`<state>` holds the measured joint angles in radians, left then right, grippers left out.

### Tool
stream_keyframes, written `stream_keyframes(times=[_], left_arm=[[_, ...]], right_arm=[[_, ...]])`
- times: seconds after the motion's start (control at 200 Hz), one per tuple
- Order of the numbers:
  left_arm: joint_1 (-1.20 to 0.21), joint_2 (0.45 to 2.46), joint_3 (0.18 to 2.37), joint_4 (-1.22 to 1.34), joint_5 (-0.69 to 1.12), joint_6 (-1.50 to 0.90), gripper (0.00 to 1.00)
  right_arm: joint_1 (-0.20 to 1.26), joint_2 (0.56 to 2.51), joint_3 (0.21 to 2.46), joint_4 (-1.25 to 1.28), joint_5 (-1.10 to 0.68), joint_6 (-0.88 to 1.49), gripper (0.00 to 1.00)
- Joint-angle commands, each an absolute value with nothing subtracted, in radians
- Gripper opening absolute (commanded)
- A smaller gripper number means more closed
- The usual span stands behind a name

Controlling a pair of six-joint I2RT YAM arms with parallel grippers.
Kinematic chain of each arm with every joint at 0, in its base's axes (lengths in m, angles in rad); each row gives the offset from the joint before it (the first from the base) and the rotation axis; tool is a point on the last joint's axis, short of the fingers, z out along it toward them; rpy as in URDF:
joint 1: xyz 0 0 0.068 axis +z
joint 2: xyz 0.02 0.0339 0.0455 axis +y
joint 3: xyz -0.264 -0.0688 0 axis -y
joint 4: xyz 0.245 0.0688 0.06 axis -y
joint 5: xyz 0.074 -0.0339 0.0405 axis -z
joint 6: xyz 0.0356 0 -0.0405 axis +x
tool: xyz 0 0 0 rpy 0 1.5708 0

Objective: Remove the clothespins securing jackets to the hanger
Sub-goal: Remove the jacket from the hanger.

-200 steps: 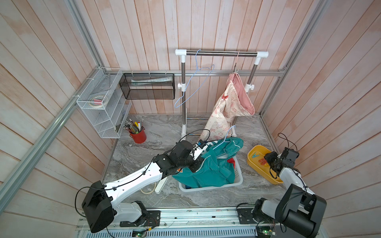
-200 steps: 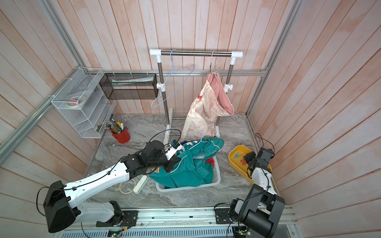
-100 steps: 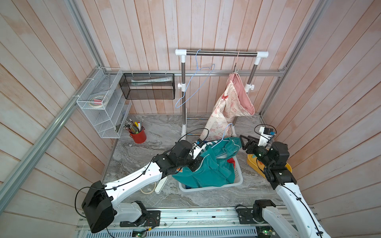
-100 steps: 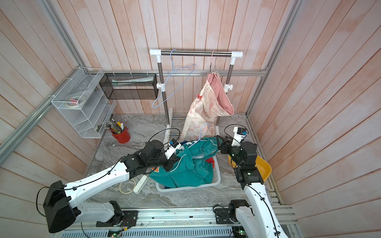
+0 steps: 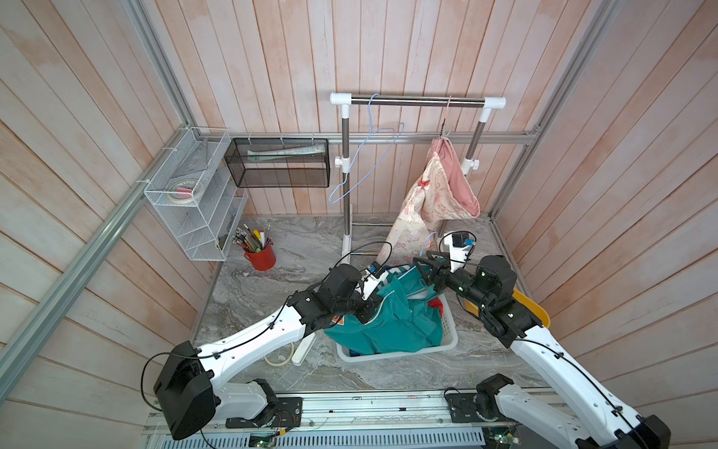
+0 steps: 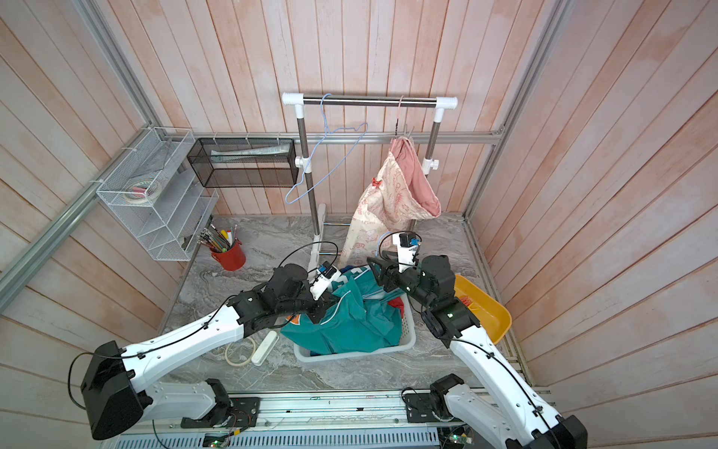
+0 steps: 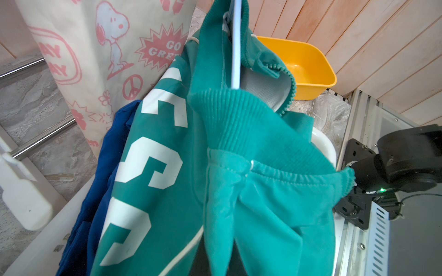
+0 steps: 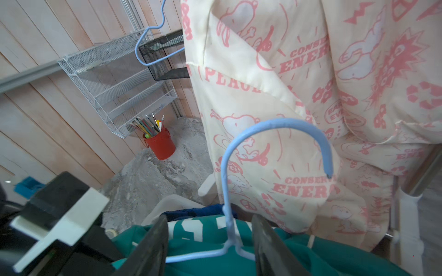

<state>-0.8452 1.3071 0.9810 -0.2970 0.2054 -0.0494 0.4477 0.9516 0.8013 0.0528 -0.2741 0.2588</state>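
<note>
1. You see one clothespin (image 5: 423, 182) in both top views. It is a small red clip biting the front edge of the cream jacket (image 5: 431, 210), high on the garment.
2. The cream jacket hangs from the rack (image 5: 417, 102), toward the end nearer your right arm. Its pink lining is turned outward and its hem reaches down toward the bench (image 5: 291, 272).
3. The teal jacket (image 5: 388, 326) sits on a pale blue hanger (image 8: 226, 172). Part of it is raised above the white basket (image 5: 396, 353) and part is draped over the rim on your left arm's side. The hanger's hook stands up in front of the cream jacket.
4. The blue jacket (image 7: 107, 172) lies in the basket, under and beside the teal one.
5. Your left claw (image 5: 369, 311) is closed tight, pinching the teal jacket at its white-piped edge. Its tips are buried in the cloth.
6. Your right claw (image 8: 210, 248) stands partly open. Its dark fingers (image 8: 150, 251) straddle the hanger's neck, one on each side, with a gap to the wire.
7. A yellow tub (image 5: 538, 313) stands just beside the basket, under your right arm. The small red pieces (image 6: 465, 300) inside it are too small to name.
8. Farther out, a red cup of pens (image 5: 261, 258) stands on the bench below a white mesh shelf (image 5: 186, 202) on the wall.
</note>
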Motion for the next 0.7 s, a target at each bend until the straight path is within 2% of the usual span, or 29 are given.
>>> stream_keyframes(times=[0.0, 0.325, 0.375, 0.44, 0.49, 0.55, 0.695], left_arm=[[-0.842, 1.291, 0.964, -0.27, 0.23, -0.05, 0.0], [-0.842, 1.284, 0.961, -0.262, 0.242, -0.044, 0.0], [-0.842, 1.282, 0.96, -0.26, 0.251, -0.04, 0.0], [-0.842, 1.277, 0.956, -0.258, 0.26, -0.036, 0.0], [-0.844, 1.27, 0.955, -0.256, 0.27, -0.027, 0.0], [-0.848, 1.254, 0.958, -0.264, 0.272, -0.016, 0.09], [-0.857, 1.152, 0.962, -0.283, 0.255, -0.008, 0.53]], right_arm=[[0.456, 0.982, 0.842, 0.063, -0.214, 0.227, 0.46], [0.492, 1.017, 0.842, 0.066, -0.233, 0.225, 0.24], [0.492, 1.018, 0.838, 0.069, -0.246, 0.224, 0.17], [0.492, 1.02, 0.84, 0.064, -0.245, 0.222, 0.0], [0.492, 1.016, 0.847, 0.048, -0.237, 0.219, 0.0], [0.492, 1.003, 0.846, 0.037, -0.238, 0.218, 0.0], [0.491, 0.96, 0.862, 0.028, -0.191, 0.213, 0.0]])
